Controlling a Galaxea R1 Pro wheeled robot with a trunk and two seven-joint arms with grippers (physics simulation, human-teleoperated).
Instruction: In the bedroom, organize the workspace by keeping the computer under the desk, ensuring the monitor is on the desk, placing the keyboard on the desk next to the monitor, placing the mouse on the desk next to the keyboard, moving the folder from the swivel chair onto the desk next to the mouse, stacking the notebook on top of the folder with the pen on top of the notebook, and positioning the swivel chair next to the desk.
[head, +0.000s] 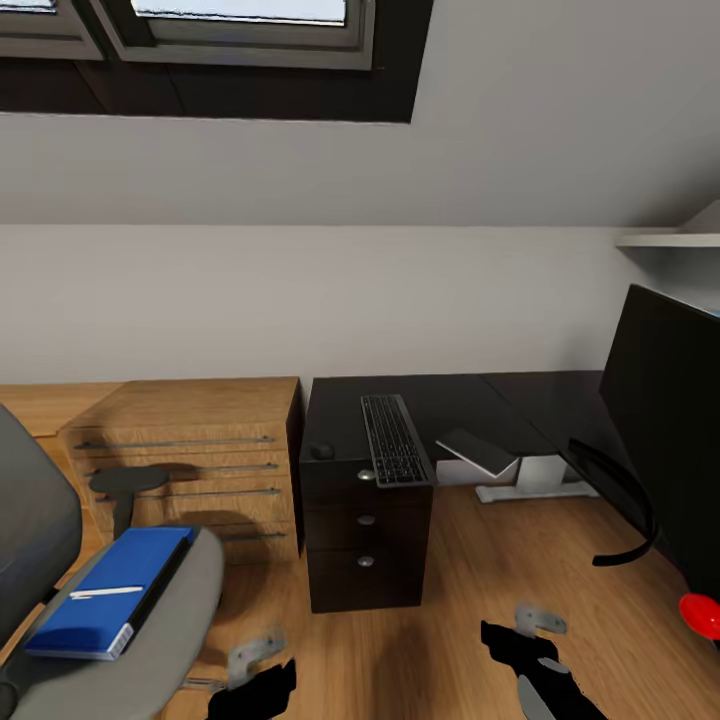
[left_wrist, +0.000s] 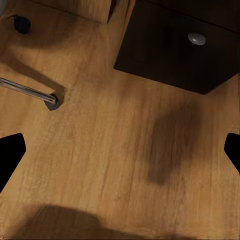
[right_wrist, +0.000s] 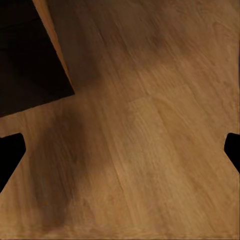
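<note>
both end effectors (left_wrist: 120, 150) (right_wrist: 120, 150) spread, empty, over wood floor (right_wrist: 165, 125); no legible writing.

No readable text anywhere — the keyboard (head: 396, 441) keys are too small to tell.

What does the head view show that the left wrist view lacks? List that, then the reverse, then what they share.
Head view: the keyboard lying on the desk, the monitor at the right, the blue folder on the swivel chair seat, and an oak drawer unit.
Left wrist view: a chrome chair leg close up, a dark caster, and the left jaws' tips spread wide at the picture's edges.
Both: the wooden floor and the black drawer cabinet with its round knobs.
</note>
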